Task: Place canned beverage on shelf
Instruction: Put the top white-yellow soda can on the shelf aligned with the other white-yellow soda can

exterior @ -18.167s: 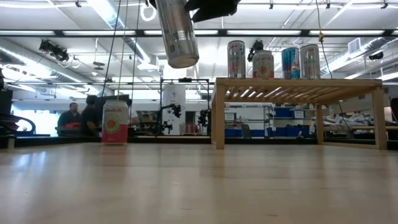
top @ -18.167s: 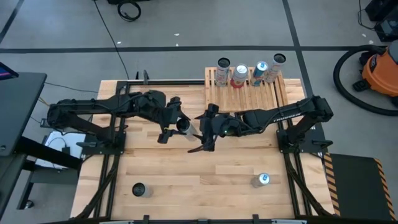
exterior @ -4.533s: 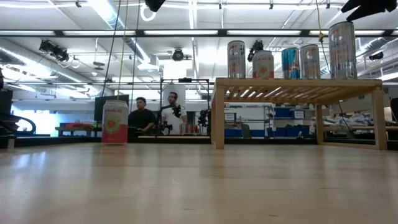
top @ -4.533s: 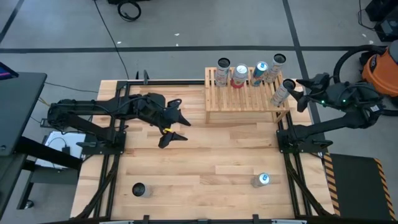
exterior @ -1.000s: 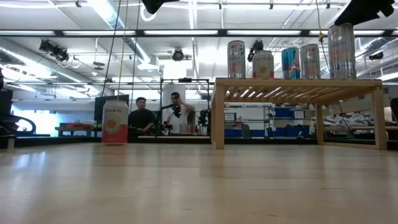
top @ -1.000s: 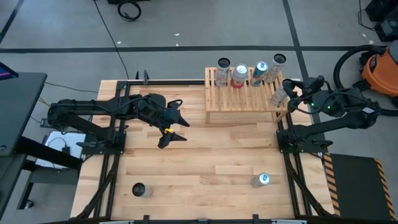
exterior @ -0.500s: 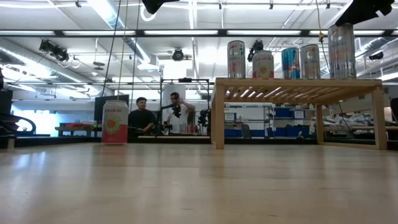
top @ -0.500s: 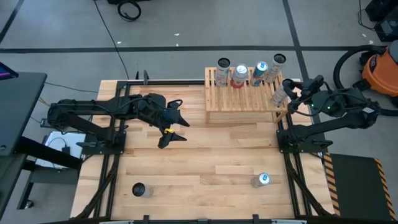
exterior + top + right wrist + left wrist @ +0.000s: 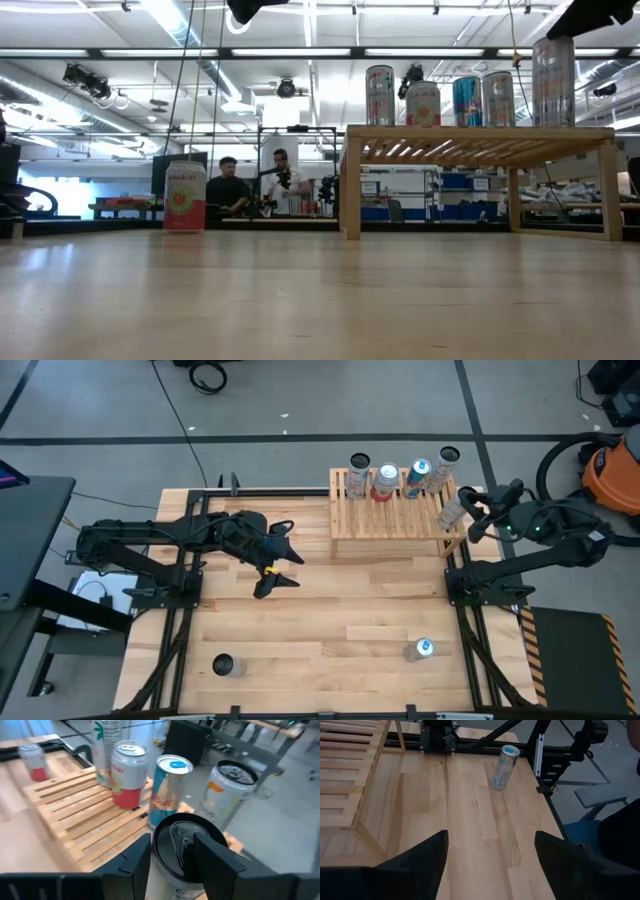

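since the earlier frames the silver can (image 9: 452, 511) has gone from mid-surface, held over by the left arm, across to the right end of the shelf (image 9: 395, 512), and in the last second the right gripper (image 9: 176, 851) looks to have shifted a touch away from the rack.

right now that can sits at the shelf's right end, nearer the front than the row of four other cans (image 9: 401, 475) along the back edge. from the low camera it stands upright with its base at slat level (image 9: 553, 82); i can't tell for sure whether the full weight is down yet. the right wrist view looks straight down onto its lid with the two dark fingers either side of the top, so the jaws are around the can, but whether they're actually squeezing or already slack i cannot tell.

key relation for whatever comes next: the can's long axis is vertical and the right jaws straddle its top from above and from the outer right side, so my guess is a clean exit means opening, then drawing away up and outward, not sideways into the neighbours just beside it.

left gripper (image 9: 277, 565) is parked mid-surface, well apart from the shelf, jaws open and empty. two more cans wait on the surface (image 9: 300, 650): one near the front right (image 9: 420, 650), a dark one front left (image 9: 224, 664).
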Tool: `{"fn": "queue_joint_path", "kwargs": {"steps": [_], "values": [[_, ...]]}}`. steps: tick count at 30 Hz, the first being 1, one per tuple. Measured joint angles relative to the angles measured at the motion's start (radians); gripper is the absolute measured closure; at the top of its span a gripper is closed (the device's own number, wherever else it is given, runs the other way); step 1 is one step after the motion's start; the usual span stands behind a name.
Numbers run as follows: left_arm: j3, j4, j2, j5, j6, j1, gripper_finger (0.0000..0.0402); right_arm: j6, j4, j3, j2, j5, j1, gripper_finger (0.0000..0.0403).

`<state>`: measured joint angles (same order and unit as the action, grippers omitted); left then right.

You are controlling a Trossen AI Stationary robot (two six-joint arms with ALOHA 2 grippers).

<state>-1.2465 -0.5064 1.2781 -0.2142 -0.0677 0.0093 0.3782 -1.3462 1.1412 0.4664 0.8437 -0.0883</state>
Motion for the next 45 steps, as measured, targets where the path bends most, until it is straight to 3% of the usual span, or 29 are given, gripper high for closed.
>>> {"fn": "queue_joint_path", "kwargs": {"steps": [7,35,45], "values": [[0.000,0.000,0.000,0.000,0.000,0.000,0.0102,0.034,-0.016,0.024,0.000,-0.044,0.000,0.0247],[0.000,0.000,0.000,0.000,0.012,0.000,0.0102,-0.008,0.049,-0.019,0.003,0.090,0.000,0.0247],[0.000,-0.001,0.000,0.000,0.011,0.000,0.0102,-0.196,0.259,-0.016,0.003,0.042,0.000,0.0247]]}}
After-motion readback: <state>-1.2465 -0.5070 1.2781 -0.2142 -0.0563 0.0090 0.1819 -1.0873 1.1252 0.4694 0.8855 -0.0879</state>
